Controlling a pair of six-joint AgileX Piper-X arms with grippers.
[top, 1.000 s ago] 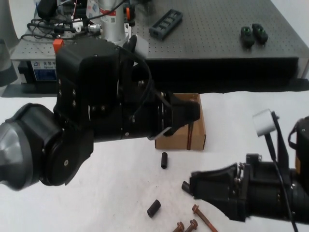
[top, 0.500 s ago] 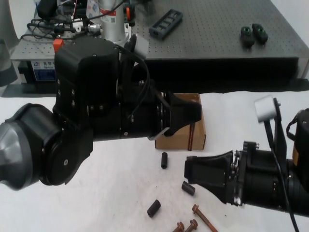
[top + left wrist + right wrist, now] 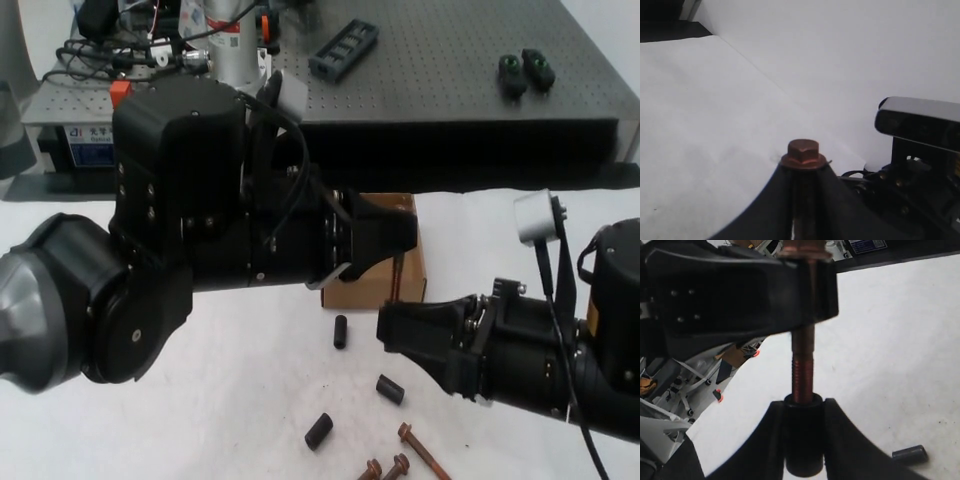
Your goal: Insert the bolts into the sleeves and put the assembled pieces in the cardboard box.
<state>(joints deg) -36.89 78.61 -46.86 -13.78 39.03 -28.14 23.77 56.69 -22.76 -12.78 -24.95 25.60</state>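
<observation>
Over the last second the right hand (image 3: 390, 325) has risen from low over the table (image 3: 250, 380) and moved up to just below the left hand (image 3: 392, 232), which has kept its place in front of the box (image 3: 375, 285).

The left hand is clamped on a bolt (image 3: 803, 152). The bolt's hex head stands above the fingers and its shank hangs straight down between them. The right hand grips a black sleeve (image 3: 802, 440) upright between its fingers, directly under the bolt. The bolt's threaded end meets the sleeve's open top; how far in it reaches cannot be told.

Both pieces are held in the air, near the box's front edge. Three more sleeves (image 3: 341, 331) lie apart on the table below. Three bolts (image 3: 424, 450) lie together at the near edge.
</observation>
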